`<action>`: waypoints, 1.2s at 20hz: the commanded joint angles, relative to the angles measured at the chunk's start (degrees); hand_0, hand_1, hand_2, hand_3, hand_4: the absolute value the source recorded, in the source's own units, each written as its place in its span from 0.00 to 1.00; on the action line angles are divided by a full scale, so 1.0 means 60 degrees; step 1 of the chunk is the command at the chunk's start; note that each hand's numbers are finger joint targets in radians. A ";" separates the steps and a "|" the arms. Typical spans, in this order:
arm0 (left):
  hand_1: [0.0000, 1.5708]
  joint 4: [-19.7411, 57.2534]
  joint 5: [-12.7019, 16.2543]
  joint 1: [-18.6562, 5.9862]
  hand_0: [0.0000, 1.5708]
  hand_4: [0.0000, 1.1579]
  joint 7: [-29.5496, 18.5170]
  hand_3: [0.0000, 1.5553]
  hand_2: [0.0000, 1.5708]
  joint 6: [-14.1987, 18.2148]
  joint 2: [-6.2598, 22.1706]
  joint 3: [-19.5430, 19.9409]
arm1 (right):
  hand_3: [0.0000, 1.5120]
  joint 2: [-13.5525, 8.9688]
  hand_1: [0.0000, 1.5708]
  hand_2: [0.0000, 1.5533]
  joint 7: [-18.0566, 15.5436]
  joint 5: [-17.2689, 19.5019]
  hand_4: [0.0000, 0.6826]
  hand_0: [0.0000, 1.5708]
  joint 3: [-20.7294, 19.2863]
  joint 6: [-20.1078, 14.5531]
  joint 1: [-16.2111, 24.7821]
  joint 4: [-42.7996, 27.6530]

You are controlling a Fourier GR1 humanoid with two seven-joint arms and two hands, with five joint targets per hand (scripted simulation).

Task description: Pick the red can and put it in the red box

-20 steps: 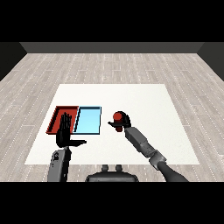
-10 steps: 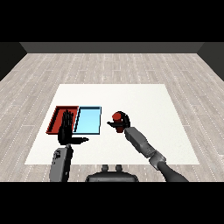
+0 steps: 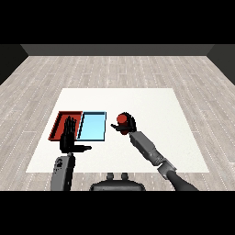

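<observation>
So the right hand [image 3: 127, 125] is curling its fingers round the red can [image 3: 122, 119]; the can's top is poking up just above those fingers, over the white table [image 3: 151, 105], a little way off the blue tray's right edge. The light blue tray [image 3: 92, 126] is sitting between the can and the red tray [image 3: 61, 122]; the left hand [image 3: 69, 137] is holding its fingers straight and open, thumb sticking out sideways, fingertips reaching over the red tray's near edge.
</observation>
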 commanded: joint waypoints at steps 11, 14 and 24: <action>0.00 -0.0356 -0.0914 -0.0883 0.00 0.00 0.1379 0.00 0.00 0.0965 -0.0366 -0.1850 | 0.92 -0.1767 0.94 0.92 0.1076 0.1061 0.93 0.94 -0.0027 -0.0661 0.2071 -0.6043; 0.00 -0.1033 -0.0998 -0.0409 0.00 0.00 0.1794 0.00 0.00 0.0714 -0.0371 -0.1926 | 0.92 -0.1486 0.93 0.91 0.1362 0.1670 0.93 0.93 -0.0180 -0.0839 0.2094 -0.6432; 0.00 -0.0554 -0.1353 -0.1722 0.00 0.00 0.2918 0.00 0.00 0.1875 -0.0375 -0.2871 | 0.92 -0.0707 0.91 0.91 0.2337 0.3014 0.92 0.91 -0.0580 -0.1021 0.2071 -0.7422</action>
